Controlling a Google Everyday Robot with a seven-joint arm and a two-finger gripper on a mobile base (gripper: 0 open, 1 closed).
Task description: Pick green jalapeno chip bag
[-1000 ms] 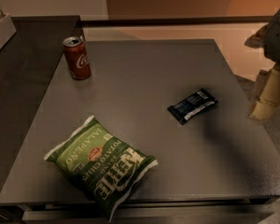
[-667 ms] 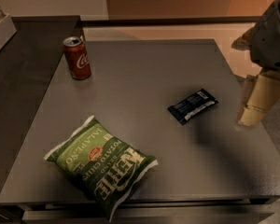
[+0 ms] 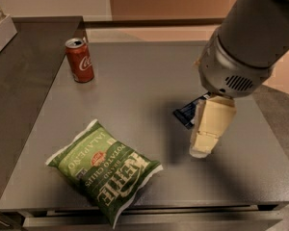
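The green jalapeno chip bag (image 3: 103,169) lies flat near the front left of the grey table (image 3: 135,90), puffy, with white lettering and a small red logo. My gripper (image 3: 202,146) hangs from the grey arm at the right, above the table, pointing down. It is to the right of the bag and well apart from it, holding nothing that I can see.
A red soda can (image 3: 80,60) stands upright at the back left. A small dark blue snack wrapper (image 3: 189,114) lies under the arm, partly hidden by the gripper. A darker counter (image 3: 19,71) adjoins the table on the left.
The arm has swung in from the right edge toward the table's middle, now over the blue wrapper and closer to the bag. Bag, can and wrapper have not moved.
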